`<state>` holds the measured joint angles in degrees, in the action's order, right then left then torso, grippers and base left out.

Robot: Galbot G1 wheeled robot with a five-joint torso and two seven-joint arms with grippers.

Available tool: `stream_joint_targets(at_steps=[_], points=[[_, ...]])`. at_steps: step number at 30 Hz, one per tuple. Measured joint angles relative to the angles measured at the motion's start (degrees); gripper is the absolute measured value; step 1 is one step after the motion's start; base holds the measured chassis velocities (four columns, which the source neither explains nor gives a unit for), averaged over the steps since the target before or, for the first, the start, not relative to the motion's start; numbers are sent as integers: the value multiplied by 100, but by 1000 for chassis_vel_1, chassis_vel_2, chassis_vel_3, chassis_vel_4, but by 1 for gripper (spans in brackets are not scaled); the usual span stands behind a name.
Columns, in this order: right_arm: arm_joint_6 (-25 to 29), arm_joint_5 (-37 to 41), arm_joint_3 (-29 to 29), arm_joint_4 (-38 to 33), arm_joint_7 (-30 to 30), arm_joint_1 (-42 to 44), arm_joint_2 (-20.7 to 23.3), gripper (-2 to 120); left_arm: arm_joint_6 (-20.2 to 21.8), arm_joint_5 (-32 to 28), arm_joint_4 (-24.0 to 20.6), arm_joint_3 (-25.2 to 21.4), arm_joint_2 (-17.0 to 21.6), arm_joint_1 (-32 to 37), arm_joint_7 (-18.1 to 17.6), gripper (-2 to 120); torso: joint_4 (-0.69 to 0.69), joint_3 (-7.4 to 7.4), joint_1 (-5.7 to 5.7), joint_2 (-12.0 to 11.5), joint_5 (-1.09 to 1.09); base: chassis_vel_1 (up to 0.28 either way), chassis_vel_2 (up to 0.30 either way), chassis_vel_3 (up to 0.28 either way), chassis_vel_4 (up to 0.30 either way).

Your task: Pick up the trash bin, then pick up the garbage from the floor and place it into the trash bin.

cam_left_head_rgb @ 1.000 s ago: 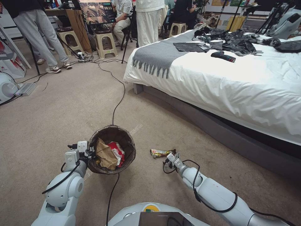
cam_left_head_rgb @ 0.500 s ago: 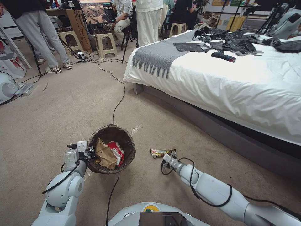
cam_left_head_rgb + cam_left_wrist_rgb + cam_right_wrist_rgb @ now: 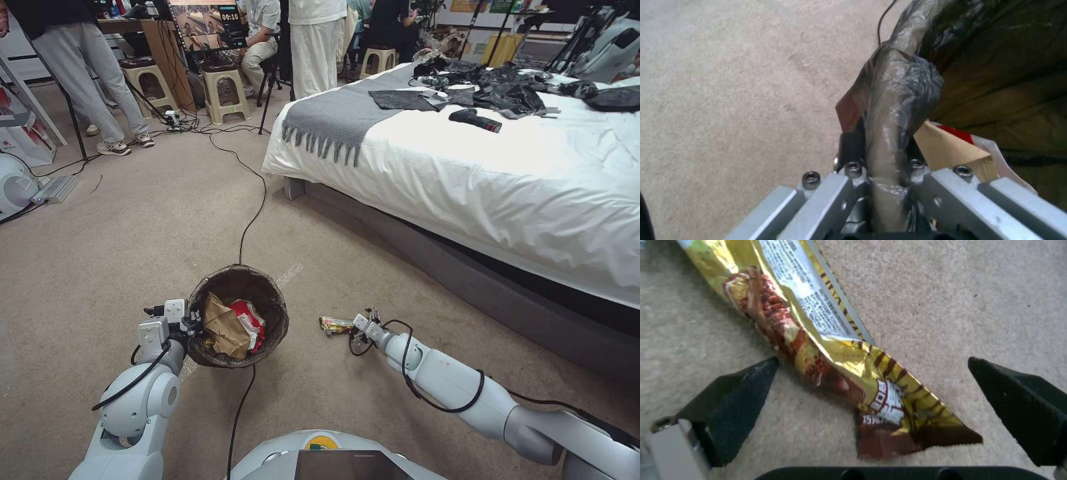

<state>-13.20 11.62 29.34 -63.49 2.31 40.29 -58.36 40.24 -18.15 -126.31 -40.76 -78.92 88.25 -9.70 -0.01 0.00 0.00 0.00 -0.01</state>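
In the right wrist view, the right gripper [image 3: 873,400] has its two dark fingers [image 3: 735,400] spread wide, one on each side of a gold and brown snack wrapper [image 3: 826,350] lying flat on the beige carpet [image 3: 973,290]; neither pad touches it. In the head view that wrapper [image 3: 335,325] sits just right of centre, low in the frame. The left gripper [image 3: 887,186] is clamped on the bag-covered rim of the trash bin [image 3: 238,317], lower left of centre in the head view, with a brown paper bag [image 3: 223,327] and a red wrapper [image 3: 248,320] inside. Because the foil lies so flat, the pads could close above it or skid off and come up empty. A black cable [image 3: 250,220] runs under the bin and could snag.
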Motion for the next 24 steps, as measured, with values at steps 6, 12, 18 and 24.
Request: stream_joint_targets(at_steps=[6,12,18,24], points=[[76,0,77,153,-41,-86,-94,100,0,0,0,-5,7,-2,-1,0,-2,-1,0,0,-3,0,0,0,0],[122,22,238,321,-103,-248,-234,100,-2,-1,3,-15,7,-10,-4,0,-3,-1,0,1,-3,0,0,0,0],[264,86,423,456,-256,-388,-279,100,2,-3,-35,-10,-3,-8,-26,0,0,-1,0,1,-2,0,0,0,0],[500,136,590,651,-563,-488,-345,100,20,-6,-54,-13,-11,-40,-47,0,-2,-1,0,1,-2,0,0,0,0]])
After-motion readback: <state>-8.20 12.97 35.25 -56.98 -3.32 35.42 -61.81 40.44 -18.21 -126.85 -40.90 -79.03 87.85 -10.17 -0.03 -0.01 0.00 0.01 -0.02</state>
